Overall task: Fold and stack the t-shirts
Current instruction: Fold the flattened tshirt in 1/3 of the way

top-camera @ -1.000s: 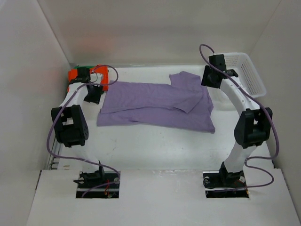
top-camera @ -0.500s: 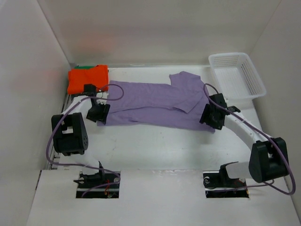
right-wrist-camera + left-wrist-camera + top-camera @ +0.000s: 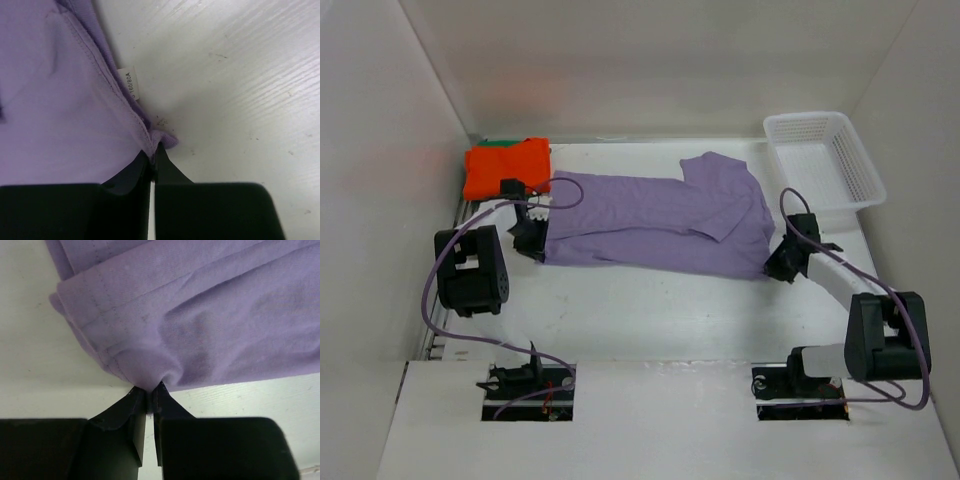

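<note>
White links [image 3: 835,275], black joint housings [image 3: 470,272], purple cables [image 3: 427,312]; left claw [image 3: 150,390] and right claw [image 3: 151,150] black.

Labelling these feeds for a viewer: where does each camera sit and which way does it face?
Top external: above and behind, looking down on the table; the left arm and right arm show.
Left wrist: on the left arm, looking past the left tool, shut on an edge of the purple shirt.
Right wrist: on the right arm, looking past the right tool, shut on its corner.
Shared: all three show that shirt.
</note>
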`<state>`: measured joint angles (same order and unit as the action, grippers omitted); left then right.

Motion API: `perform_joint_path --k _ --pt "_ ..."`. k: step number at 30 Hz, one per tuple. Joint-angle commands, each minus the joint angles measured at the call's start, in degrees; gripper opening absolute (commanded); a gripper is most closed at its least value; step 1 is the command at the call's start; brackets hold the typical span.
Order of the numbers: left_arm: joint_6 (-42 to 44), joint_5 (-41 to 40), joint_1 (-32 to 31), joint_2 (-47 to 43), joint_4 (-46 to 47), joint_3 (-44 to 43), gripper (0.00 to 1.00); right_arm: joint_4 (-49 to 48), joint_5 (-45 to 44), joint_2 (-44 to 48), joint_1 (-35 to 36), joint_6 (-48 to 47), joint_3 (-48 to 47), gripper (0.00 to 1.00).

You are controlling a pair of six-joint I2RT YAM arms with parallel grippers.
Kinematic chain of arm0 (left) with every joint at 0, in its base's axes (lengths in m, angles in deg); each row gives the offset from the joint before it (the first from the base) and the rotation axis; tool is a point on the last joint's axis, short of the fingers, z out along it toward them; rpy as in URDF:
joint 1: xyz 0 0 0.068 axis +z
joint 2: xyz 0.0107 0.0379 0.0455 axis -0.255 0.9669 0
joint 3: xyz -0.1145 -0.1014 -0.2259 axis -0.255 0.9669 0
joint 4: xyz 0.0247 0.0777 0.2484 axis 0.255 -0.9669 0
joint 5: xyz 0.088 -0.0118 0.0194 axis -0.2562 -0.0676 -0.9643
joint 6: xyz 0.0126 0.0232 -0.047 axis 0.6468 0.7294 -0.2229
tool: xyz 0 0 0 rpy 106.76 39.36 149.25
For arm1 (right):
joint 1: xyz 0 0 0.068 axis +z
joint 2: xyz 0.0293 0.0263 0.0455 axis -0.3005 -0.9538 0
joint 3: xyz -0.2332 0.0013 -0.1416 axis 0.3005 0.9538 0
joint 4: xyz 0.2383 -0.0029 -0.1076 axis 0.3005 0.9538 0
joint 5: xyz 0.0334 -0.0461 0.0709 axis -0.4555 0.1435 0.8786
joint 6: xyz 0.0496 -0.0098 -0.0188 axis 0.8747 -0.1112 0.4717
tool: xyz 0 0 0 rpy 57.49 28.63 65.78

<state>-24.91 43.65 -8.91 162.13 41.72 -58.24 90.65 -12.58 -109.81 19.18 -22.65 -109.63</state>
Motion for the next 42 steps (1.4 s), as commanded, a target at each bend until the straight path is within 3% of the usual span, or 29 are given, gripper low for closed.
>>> perform_joint_path --k 1,8,10,12,14,15,20,24,30,36,39,42 --pt "0.7 2.4 2.3 -2.6 0.8 2.2 0.0 -1.1 0.1 4.4 -2.2 0.3 0.8 0.0" --pt "9.6 -2.1 3.5 -17.0 -7.1 7.5 0.0 9.8 -0.1 18.0 -4.7 1.1 1.8 0.0" --pt "10.8 -4.2 2.0 -19.2 -9.4 9.1 0.0 11.9 -0.1 19.8 -5.9 0.8 2.8 0.08" --pt "12.1 -6.2 0.0 -19.4 -12.5 10.9 0.1 12.3 -0.8 20.9 -5.7 0.9 3.0 0.33" --pt "12.9 -7.9 -1.7 -18.8 -14.1 12.9 0.27 13.1 -1.0 21.0 -6.0 1.3 1.9 0.65" --pt "13.2 -8.8 -2.0 -19.1 -14.1 13.7 0.32 13.2 -1.1 21.1 -6.0 1.4 1.5 1.0" --pt "14.6 -13.0 -0.8 -23.4 -12.5 10.1 0.48 15.6 -5.0 26.3 -5.7 0.9 -1.5 1.0" --pt "16.5 -13.2 -3.9 -26.3 -7.5 5.6 0.55 18.0 -8.7 25.9 2.0 -0.5 -6.0 1.0" --pt "16.8 -16.6 -6.8 -20.2 -0.4 3.3 0.59 16.9 -13.7 19.0 12.0 -4.8 -13.0 1.0" --pt "13.8 -16.4 -4.9 -11.7 2.7 -1.8 0.58 9.8 -11.4 4.8 12.1 -10.3 -21.5 1.0" --pt "12.7 -16.8 -5.2 -9.9 2.7 -4.8 0.56 7.7 -9.4 -3.4 10.8 -12.5 -26.5 0.79" --pt "13.6 -15.4 -9.4 -12.0 2.4 -7.1 0.57 7.6 -8.9 -9.3 10.8 -13.6 -30.6 0.68"
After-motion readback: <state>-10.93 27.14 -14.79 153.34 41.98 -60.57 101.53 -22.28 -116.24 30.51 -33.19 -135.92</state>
